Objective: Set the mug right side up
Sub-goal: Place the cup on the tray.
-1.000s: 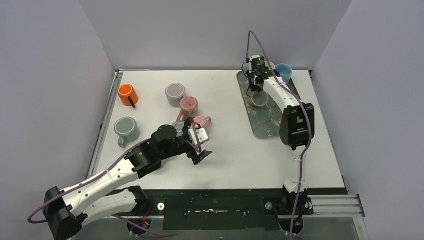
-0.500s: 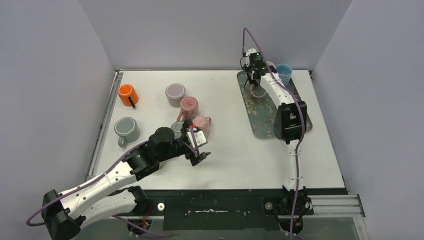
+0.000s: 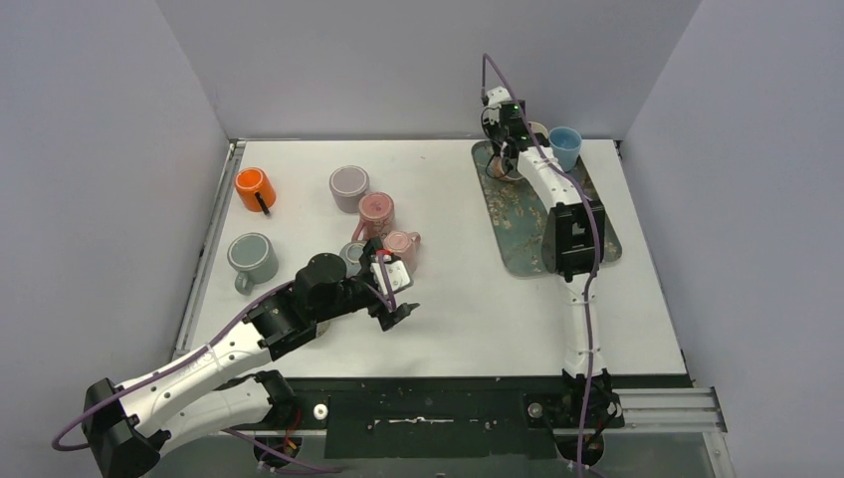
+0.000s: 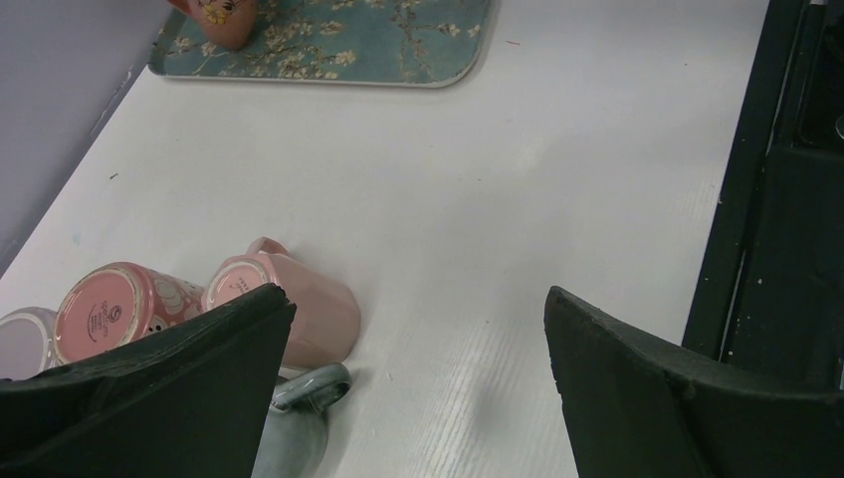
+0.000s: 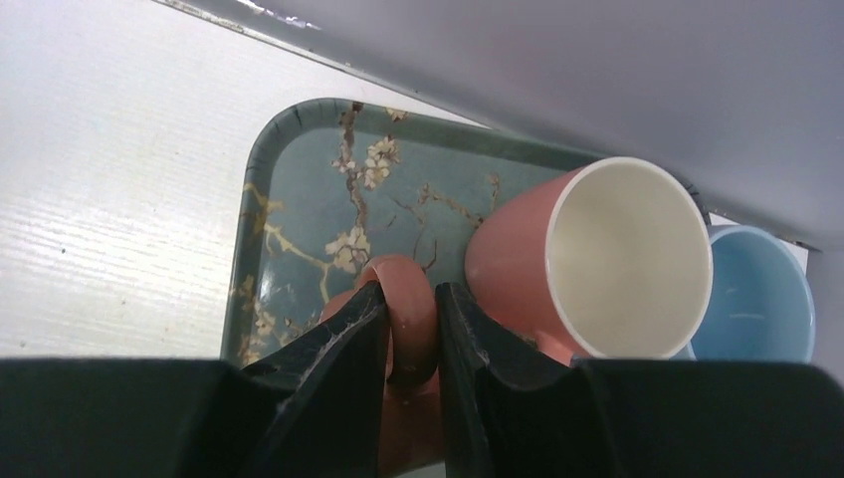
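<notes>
Hardly shifted, the left gripper point(image 4: 413, 309) hung wide open and empty; the right gripper point(image 5: 410, 295), pinched on the handle of the salmon ceramic mug point(image 5: 518, 261), had carried it to the far corner of the teal floral tray point(image 5: 299, 199). Setting it down seemed the step in hand, and the next move called for a clean release without tipping it.

From above, the right arm point(image 3: 572, 234) hides most of the salmon mug point(image 5: 508, 259); the tray point(image 4: 398, 40) runs off the left wrist view's top edge.

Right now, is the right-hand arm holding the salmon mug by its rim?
No: the right gripper is closed on the handle of the salmon mug, not on its rim.
</notes>
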Controlling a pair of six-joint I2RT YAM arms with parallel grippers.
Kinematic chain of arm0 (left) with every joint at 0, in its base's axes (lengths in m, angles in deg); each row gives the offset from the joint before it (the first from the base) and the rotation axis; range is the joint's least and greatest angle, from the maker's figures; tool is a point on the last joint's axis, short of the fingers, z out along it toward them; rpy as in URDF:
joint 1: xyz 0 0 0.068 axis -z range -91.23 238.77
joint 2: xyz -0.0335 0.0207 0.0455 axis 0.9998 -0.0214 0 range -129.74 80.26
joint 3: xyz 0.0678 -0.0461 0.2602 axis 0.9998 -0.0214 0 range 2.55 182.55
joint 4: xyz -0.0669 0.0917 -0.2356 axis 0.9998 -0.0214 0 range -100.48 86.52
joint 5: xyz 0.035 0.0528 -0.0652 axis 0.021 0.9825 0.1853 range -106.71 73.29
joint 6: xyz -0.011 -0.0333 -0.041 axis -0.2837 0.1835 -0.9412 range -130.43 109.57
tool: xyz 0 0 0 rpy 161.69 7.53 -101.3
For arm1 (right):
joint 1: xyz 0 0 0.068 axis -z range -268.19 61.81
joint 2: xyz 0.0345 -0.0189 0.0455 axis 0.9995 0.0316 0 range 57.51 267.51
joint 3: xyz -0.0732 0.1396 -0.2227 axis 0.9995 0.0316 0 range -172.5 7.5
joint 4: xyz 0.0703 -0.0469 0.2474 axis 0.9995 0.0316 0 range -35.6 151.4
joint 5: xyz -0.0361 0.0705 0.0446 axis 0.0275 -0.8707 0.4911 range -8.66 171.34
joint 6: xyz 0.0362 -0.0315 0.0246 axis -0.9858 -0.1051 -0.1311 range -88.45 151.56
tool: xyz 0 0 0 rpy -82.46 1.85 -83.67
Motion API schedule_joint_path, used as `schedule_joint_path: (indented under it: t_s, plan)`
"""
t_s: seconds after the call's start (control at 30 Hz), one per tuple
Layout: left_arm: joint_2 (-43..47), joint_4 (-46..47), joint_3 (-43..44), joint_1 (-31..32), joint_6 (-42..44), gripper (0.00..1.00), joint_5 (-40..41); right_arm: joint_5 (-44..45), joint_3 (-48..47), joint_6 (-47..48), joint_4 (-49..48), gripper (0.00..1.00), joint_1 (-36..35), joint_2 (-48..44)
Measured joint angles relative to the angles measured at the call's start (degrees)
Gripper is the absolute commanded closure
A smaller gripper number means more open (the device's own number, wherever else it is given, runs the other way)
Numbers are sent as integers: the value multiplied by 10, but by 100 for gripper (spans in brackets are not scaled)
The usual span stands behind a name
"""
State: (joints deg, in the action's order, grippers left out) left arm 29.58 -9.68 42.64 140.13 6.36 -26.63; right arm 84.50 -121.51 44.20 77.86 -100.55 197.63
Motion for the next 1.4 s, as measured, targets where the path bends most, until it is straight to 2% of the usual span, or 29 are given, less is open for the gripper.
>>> schedule_joint_path:
  t_s: [0.3, 0.57, 1.03, 1.4]
  plan:
    - [0, 3, -2, 0, 0, 3, -9, -11, -11, 25, -39, 57, 1, 25]
    - [5, 4, -2, 0, 0, 3, -11, -44, -23, 18, -76, 52, 1, 42]
    - [8, 4, -3, 0, 0, 3, -11, -72, -50, 4, -132, 30, 1, 69]
    - [7, 4, -3, 0, 0, 3, -3, -90, -31, -11, -139, 28, 1, 43]
